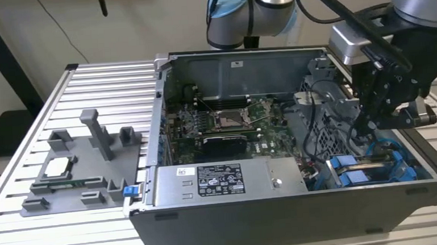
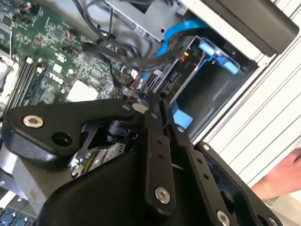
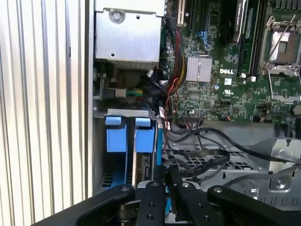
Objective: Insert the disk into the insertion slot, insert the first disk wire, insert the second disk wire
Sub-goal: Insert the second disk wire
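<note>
An open computer case (image 1: 300, 208) lies on the slatted bench (image 1: 86, 79). The slot (image 1: 373, 170) sits in the case corner just beside the power supply (image 1: 222, 182), at the exterior view's right. The disk (image 3: 141, 160) stands on edge inside the slot, between its blue tabs. The gripper (image 1: 367, 126) hangs just above the slot; in both wrist views its fingers (image 2: 157, 141) are pressed close together, pinching a black wire (image 2: 141, 61) whose connector end sits at the disk. A hand (image 2: 282, 174) shows over the bench beside the case in the second wrist view
</note>
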Controlling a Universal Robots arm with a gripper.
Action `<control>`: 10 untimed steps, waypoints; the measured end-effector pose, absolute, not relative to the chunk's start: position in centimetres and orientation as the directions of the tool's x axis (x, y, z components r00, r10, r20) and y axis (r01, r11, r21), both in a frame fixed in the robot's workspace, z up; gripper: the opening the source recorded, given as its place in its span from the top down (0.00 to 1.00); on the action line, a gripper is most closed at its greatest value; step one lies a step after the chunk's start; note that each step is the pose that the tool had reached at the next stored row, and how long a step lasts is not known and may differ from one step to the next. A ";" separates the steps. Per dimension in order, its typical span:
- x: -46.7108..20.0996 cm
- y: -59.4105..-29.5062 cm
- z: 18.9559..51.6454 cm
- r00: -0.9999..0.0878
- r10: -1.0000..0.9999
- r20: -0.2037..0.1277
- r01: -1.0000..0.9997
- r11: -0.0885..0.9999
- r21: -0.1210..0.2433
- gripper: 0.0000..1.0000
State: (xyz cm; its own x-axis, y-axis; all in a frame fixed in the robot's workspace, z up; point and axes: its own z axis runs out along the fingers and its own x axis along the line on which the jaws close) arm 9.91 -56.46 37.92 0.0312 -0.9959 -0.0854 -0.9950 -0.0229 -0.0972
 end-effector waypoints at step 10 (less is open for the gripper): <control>9.7 -57.6 36.6 0.032 -0.996 -0.084 -0.991 -0.021 -0.130 1.00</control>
